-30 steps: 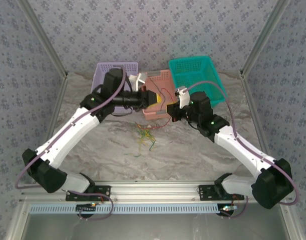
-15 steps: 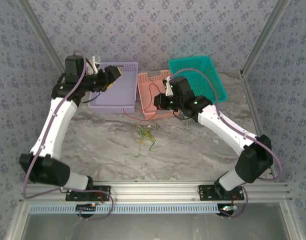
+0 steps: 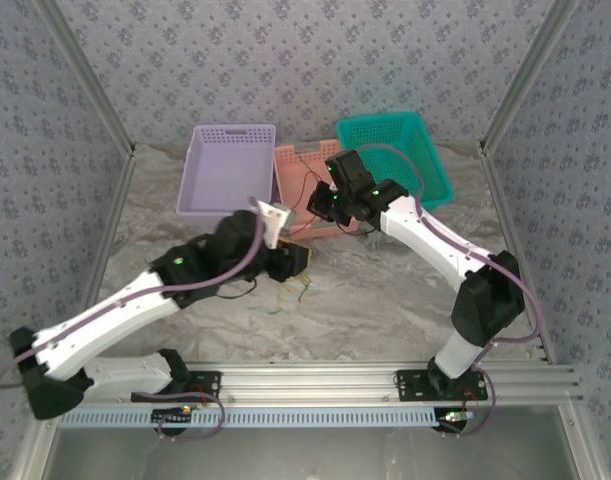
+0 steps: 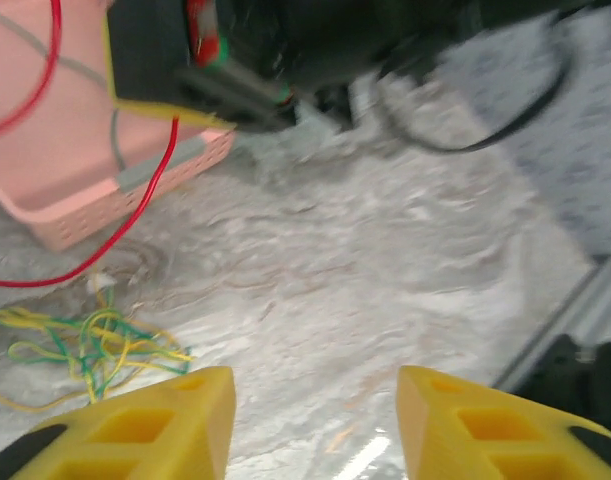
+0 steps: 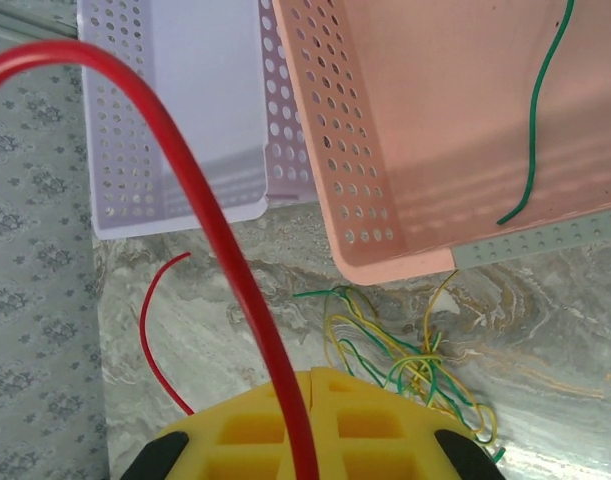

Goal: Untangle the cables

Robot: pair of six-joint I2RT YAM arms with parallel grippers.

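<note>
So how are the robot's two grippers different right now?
The left gripper is open, with nothing between its fingers; the right gripper is shut on a red wire. The left gripper is high above the yellow and green tangle; the right gripper is over by the corner of the pink basket. Both have yellow fingers.

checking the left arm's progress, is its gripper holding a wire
No, the left gripper is open, its yellow fingers wide apart with nothing between them, and the yellow-green wire tangle lies on the table ahead.
</note>
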